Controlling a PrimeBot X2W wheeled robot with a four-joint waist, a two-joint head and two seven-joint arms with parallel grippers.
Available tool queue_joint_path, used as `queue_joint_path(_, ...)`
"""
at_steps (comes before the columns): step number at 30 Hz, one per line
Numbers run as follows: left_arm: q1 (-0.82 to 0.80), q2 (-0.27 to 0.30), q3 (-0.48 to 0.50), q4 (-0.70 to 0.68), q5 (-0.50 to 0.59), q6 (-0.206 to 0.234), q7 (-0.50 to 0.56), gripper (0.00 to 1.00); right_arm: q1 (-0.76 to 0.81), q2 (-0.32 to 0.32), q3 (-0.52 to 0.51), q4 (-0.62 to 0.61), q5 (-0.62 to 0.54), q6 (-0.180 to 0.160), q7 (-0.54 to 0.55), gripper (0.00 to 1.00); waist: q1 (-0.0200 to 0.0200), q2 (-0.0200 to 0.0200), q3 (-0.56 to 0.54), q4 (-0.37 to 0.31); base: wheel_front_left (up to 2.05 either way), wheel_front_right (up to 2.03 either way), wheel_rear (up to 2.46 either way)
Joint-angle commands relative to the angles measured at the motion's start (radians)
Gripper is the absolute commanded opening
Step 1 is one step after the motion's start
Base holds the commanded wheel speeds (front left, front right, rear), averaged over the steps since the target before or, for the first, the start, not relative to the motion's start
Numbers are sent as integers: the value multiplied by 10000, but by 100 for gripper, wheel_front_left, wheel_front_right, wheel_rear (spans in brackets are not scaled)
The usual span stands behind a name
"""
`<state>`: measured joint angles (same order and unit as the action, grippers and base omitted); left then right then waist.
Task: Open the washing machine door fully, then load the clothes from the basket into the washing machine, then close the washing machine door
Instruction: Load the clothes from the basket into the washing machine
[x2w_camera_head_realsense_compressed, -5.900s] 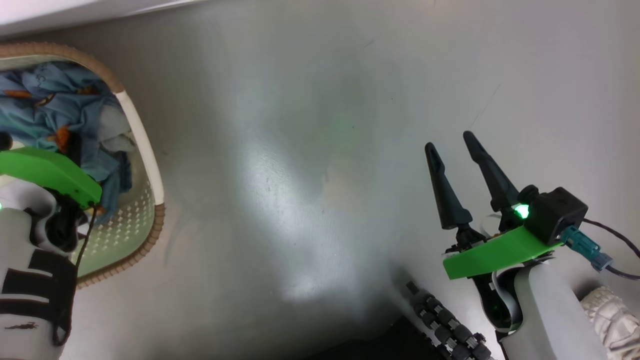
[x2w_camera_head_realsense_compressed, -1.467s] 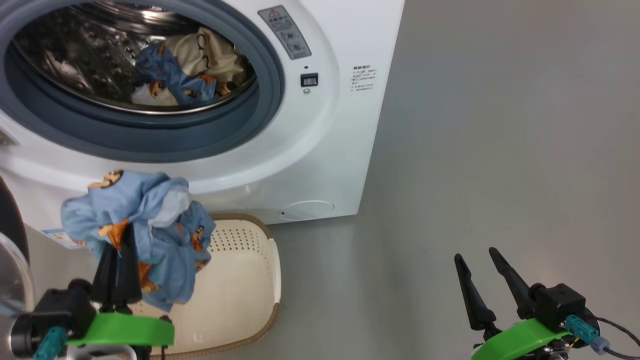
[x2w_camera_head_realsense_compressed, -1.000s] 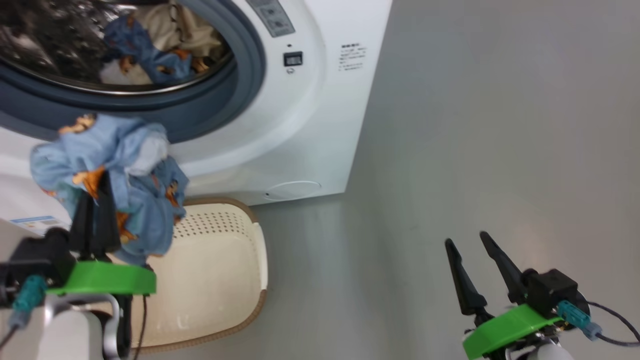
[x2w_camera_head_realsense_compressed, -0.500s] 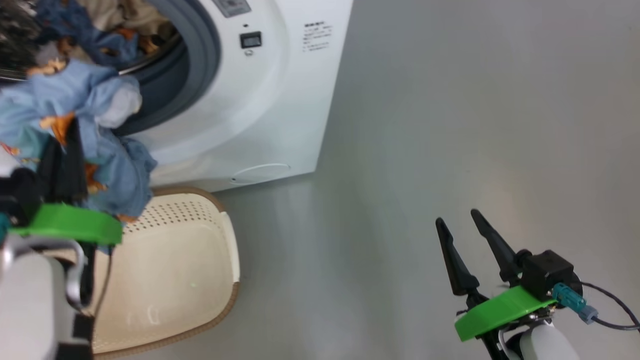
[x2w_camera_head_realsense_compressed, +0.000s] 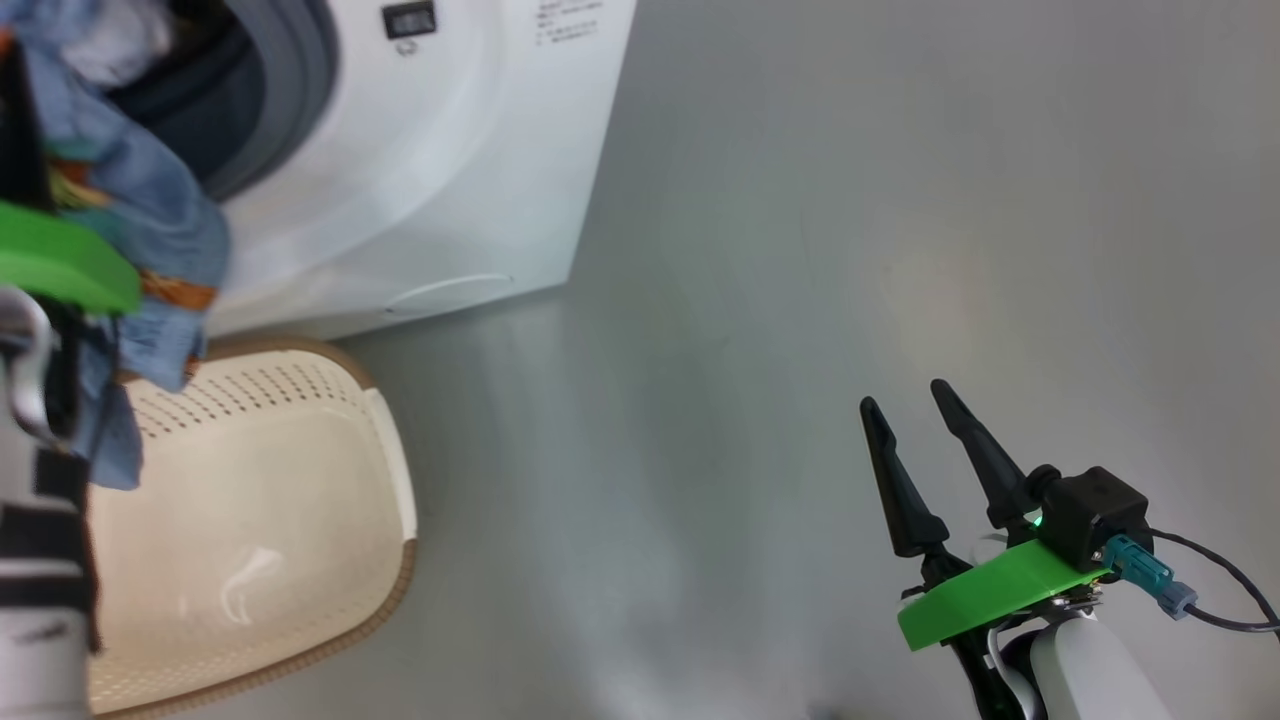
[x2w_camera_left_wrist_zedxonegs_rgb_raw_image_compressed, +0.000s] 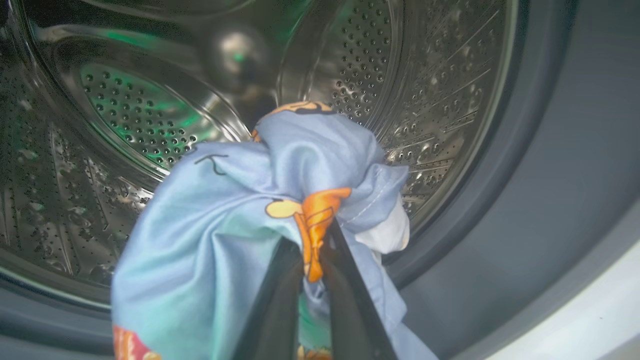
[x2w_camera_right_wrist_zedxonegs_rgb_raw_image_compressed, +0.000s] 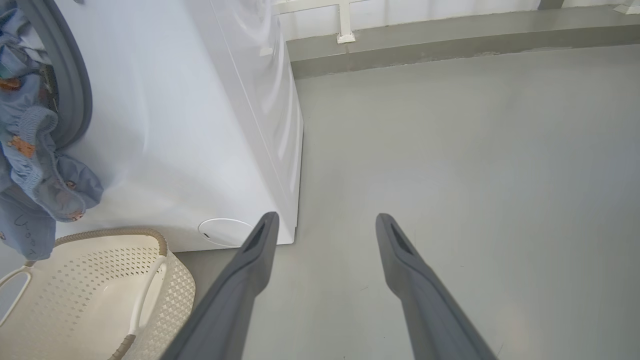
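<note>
Left tool (x2w_camera_left_wrist_zedxonegs_rgb_raw_image_compressed: 312, 260) pinching clothes (x2w_camera_left_wrist_zedxonegs_rgb_raw_image_compressed: 240, 220) | at washing machine (x2w_camera_head_realsense_compressed: 400, 180) mouth | right tool (x2w_camera_head_realsense_compressed: 905, 405) wide

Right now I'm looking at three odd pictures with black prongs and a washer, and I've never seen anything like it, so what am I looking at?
These come from a two-armed robot doing laundry. One picture is from a camera on its head, looking down at the grey floor. The other two are from cameras on its wrists, looking along each gripper's two dark fingers.

The left gripper is shut on a bundle of light blue clothes with orange prints, holding it at the round mouth of the white washing machine; the holed steel drum shows behind it.

The right gripper is open and holds nothing, out over the bare floor.

On the floor by the washer sits a cream basket with a brown rim. No clothes show in the part of it you can see.
</note>
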<state>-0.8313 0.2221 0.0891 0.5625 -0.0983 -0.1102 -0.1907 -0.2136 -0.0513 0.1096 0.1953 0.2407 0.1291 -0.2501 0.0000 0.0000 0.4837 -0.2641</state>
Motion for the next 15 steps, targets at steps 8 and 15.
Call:
queue_joint_path(8, -1702, 874, 83, 1039, 91, 226, 597, 0, -101, 8, 320, -185, 413, 16, -117, 100, 0, 0, 1002, -391, 0, 0, 0)
queue_joint_path(15, -3034, 1066, -211, 1711, 243, 265, 752, 0, -269, 9, 440, -277, 631, 16, -117, 100, 0, 0, 1779, -422, 0, 0, 0)
